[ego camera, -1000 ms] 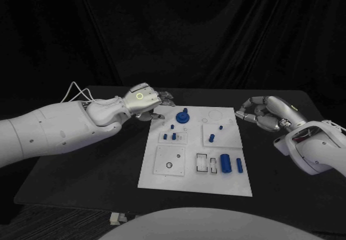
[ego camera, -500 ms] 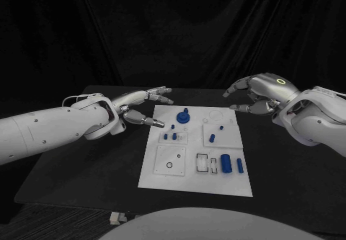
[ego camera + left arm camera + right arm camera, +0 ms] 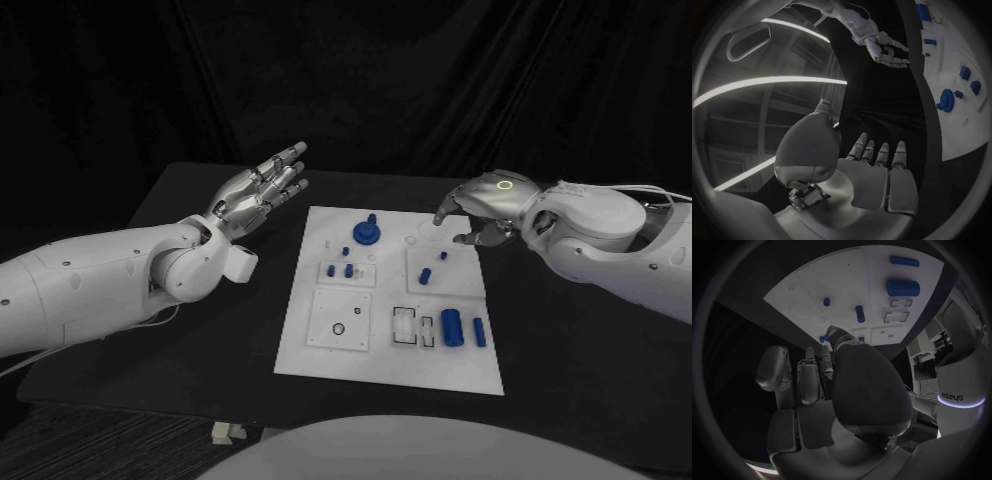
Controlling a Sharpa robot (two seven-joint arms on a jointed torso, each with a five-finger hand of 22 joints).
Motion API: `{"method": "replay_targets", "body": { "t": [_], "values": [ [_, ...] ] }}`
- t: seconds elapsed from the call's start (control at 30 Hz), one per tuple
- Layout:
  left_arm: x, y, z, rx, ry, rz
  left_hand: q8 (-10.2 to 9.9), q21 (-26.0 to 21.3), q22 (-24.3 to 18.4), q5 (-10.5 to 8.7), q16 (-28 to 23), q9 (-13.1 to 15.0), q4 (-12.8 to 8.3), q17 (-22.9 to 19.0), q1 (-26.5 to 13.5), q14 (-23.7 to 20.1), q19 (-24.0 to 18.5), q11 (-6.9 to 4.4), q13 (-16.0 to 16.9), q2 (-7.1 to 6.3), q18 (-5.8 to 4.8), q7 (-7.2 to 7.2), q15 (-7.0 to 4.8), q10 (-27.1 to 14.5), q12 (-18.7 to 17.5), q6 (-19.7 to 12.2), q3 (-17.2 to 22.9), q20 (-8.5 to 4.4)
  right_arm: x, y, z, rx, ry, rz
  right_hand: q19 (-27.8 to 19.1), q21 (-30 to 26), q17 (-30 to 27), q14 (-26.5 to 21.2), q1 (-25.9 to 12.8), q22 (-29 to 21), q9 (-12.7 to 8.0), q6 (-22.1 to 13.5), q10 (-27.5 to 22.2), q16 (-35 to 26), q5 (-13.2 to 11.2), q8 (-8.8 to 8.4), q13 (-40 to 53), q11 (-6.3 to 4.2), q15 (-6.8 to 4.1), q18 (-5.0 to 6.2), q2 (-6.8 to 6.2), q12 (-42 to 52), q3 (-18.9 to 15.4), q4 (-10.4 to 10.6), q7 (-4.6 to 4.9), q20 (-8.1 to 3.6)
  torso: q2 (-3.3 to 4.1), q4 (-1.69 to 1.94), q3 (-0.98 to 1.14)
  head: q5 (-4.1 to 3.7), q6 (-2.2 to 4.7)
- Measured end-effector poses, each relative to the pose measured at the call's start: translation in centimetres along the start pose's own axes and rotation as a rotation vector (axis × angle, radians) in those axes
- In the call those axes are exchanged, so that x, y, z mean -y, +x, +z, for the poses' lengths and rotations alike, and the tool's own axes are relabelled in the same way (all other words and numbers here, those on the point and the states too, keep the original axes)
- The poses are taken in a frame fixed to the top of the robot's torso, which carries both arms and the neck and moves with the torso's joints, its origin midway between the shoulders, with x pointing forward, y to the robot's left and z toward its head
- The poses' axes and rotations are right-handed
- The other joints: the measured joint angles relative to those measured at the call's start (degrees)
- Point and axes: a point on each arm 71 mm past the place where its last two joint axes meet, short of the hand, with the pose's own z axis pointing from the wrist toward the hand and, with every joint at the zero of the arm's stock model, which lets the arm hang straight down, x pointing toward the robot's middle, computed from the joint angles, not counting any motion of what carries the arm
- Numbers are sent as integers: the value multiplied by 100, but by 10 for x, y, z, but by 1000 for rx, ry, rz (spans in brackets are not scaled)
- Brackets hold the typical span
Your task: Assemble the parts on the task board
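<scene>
The white task board lies in the middle of the black table. On it are a blue round part with a peg, small blue pegs, a blue cylinder and a thin blue bar. My left hand is raised off the board's far left corner, flat, fingers stretched out, holding nothing; the left wrist view shows its bare palm. My right hand hovers over the board's far right corner, fingers bent downward and apart, empty. The right wrist view shows that hand above the board.
A small black ring lies on a square plate at the board's near left. Two rectangular slots sit beside the cylinder. Black table surrounds the board, with dark curtains behind.
My left hand has opened from a part-bent pose, turned and risen, fingers now straight. My right hand has swung from the table right of the board to above its far right corner.
</scene>
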Motion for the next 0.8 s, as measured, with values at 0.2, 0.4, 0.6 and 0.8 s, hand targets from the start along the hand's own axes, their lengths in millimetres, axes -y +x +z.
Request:
{"method": "replay_targets", "body": {
  "t": [0.2,0.4,0.6,0.8],
  "values": [
    [-3,-2,-4,37,2,-74,-13,0,-59,0,0,-9,0,0,34,0,-3,0,0,47,91,-1,0,0,49,-68,0,-4,-1,8,5,-30,1,-17,0,0,0,0,-25,2,54,58,147,0,0,0,-34,1,0,0,25,62,16,-16,41,0,-2,29,-69,-33,0],
    [-4,-3,-5,54,2,-101,-50,0,-79,85,0,-36,-16,1,38,0,-2,0,1,313,181,-37,-65,0,96,-394,78,-87,-1,20,8,-54,7,-19,0,0,-25,0,-56,5,105,138,319,0,0,0,-63,-15,0,1,56,136,42,-42,79,0,-5,30,-81,-55,0],
    [-5,-3,-6,58,2,-104,-50,0,-108,217,0,-47,-16,2,92,0,-1,52,1,491,267,31,-147,-11,156,-481,78,-191,-1,30,11,-67,9,-18,13,-29,-58,0,-121,4,161,238,575,-44,0,0,-102,-41,0,1,121,216,98,-98,184,-13,-4,27,-84,-96,0],
    [-5,-3,-6,53,2,-93,-50,0,-116,389,0,-47,-40,3,182,-2,8,120,1,640,266,84,-115,-44,156,-490,54,-200,1,36,12,-75,12,-16,21,-88,-101,0,-121,3,196,314,652,-43,0,0,-146,-102,0,1,121,216,150,-150,379,-21,-2,27,-85,-142,0]
  ]
}}
